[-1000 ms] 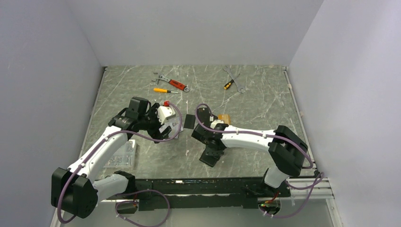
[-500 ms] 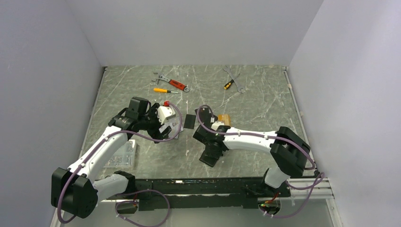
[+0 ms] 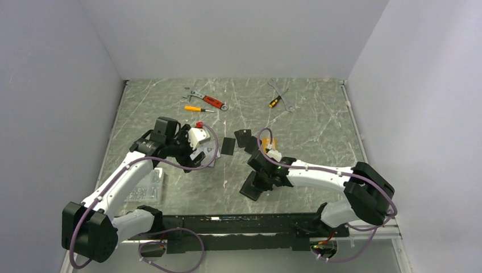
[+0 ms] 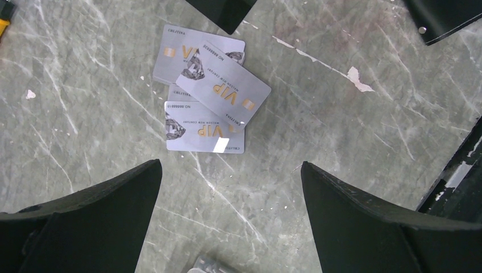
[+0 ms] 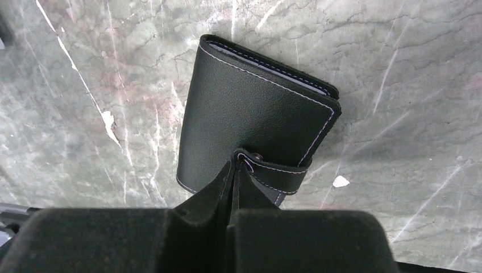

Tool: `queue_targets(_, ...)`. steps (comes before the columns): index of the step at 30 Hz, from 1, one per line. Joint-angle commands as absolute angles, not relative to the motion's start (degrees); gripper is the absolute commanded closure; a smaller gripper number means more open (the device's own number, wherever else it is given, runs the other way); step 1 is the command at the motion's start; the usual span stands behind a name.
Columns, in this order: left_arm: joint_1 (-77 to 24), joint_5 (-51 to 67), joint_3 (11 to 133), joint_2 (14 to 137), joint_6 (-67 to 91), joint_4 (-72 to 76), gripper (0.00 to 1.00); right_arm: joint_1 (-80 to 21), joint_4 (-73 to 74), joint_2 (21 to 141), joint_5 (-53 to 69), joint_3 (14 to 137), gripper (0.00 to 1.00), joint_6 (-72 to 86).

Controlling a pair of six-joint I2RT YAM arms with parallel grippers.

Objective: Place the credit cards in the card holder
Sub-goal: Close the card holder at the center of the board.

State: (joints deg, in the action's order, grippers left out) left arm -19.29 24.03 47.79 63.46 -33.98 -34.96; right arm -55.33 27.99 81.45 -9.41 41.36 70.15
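Spreading under both arms is a grey-green marbled table (image 3: pixel 318 122), white-veined and scuffed, boxed in by plain pale walls (image 3: pixel 239 34). Hand tools (image 3: pixel 207 101) lie near its far edge. The left gripper (image 4: pixel 230 176) hangs wide open above overlapping silver cards (image 4: pixel 207 96). The right gripper (image 5: pixel 234 165) is pressed together, its tips at the strap of the black wallet (image 5: pixel 256 108), which lies flat toward the table's near edge.

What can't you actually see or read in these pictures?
- Left wrist view: black card cut off by the top edge; fine print on silver cards too small.
- Right wrist view: card holder is closed, inside hidden.
- Top view: gold-orange card partly behind the right arm.
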Motion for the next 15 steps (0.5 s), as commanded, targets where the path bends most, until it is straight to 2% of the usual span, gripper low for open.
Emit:
queue_targets(1, -17.6, 23.5, 49.3, 62.9, -34.8, -35.0, 0.01, -54.0, 33.0, 85.1, -10.2, 34.7, 1.0, 69.4)
queue_targets(5, -15.1, 25.2, 50.5, 64.2, -33.9, -36.2, 0.01, -53.6, 31.8, 85.3, -10.0, 33.3, 1.0, 68.8)
queue_targets(6, -14.2, 25.7, 51.0, 64.4, -33.8, -36.7, 0.01, -53.5, 31.8, 85.0, -10.4, 33.6, 0.97, 68.5)
queue_targets(8, -12.4, 26.7, 51.9, 64.9, -33.8, -37.9, 0.01, -53.5, 32.0, 84.2, -10.9, 35.2, 0.73, 67.5)
queue_targets(9, -11.2, 27.1, 52.4, 65.1, -33.8, -38.4, 0.01, -53.4, 32.3, 84.0, -11.3, 36.3, 0.65, 67.0)
queue_targets(11, -9.0, 28.3, 53.8, 65.3, -33.8, -40.3, 0.0, -53.4, 33.5, 83.8, -12.1, 39.0, 0.5, 65.5)
queue_targets(15, -5.4, 29.9, 57.5, 65.5, -33.8, -43.7, 0.01, -53.4, 34.1, 82.6, -13.3, 45.7, 0.3, 61.6)
